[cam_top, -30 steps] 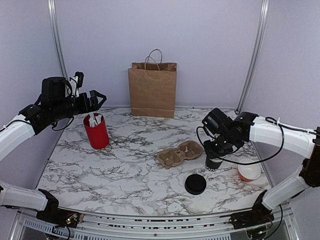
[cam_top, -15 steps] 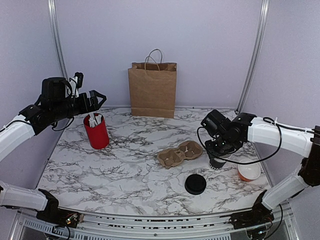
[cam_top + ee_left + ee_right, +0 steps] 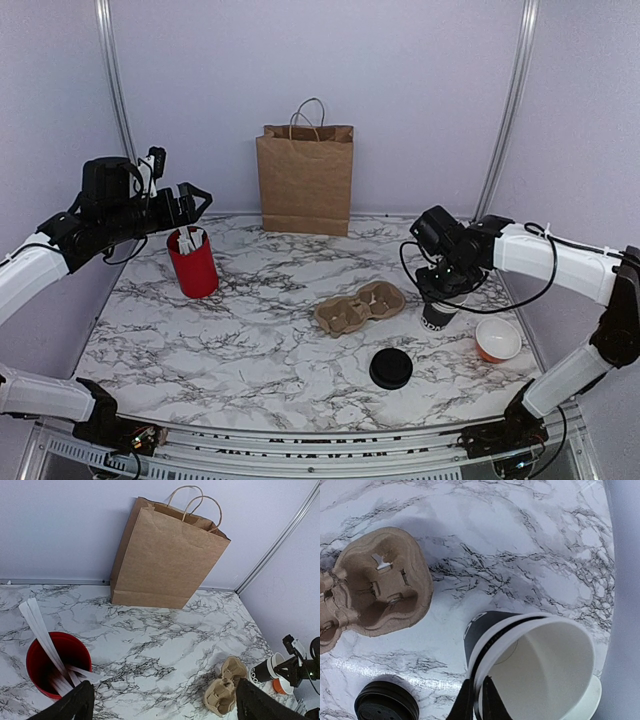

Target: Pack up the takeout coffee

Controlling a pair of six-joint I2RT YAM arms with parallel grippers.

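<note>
The takeout coffee, a black cup with white print (image 3: 432, 321), stands at the right by the cardboard carrier (image 3: 358, 307). A white cup (image 3: 443, 304) sits nested in it and rises above its rim. My right gripper (image 3: 441, 291) is shut on the rim from above; in the right wrist view its fingertips (image 3: 470, 700) pinch the white cup's (image 3: 545, 670) rim, with the black cup (image 3: 481, 629) around it. I cannot tell if the black rim is pinched too. My left gripper (image 3: 196, 196) is open and empty, high above the red holder (image 3: 193, 265).
A brown paper bag (image 3: 306, 180) stands upright at the back. A flat black lid (image 3: 390, 368) lies near the front. An orange bowl (image 3: 498, 340) sits right of the cup. The red holder (image 3: 55, 665) holds white sticks. The carrier (image 3: 375, 585) is left of the cup.
My right gripper has moved a little right and away with the rim in its grip. A white upper part now shows above the black cup. The left arm has not moved.
</note>
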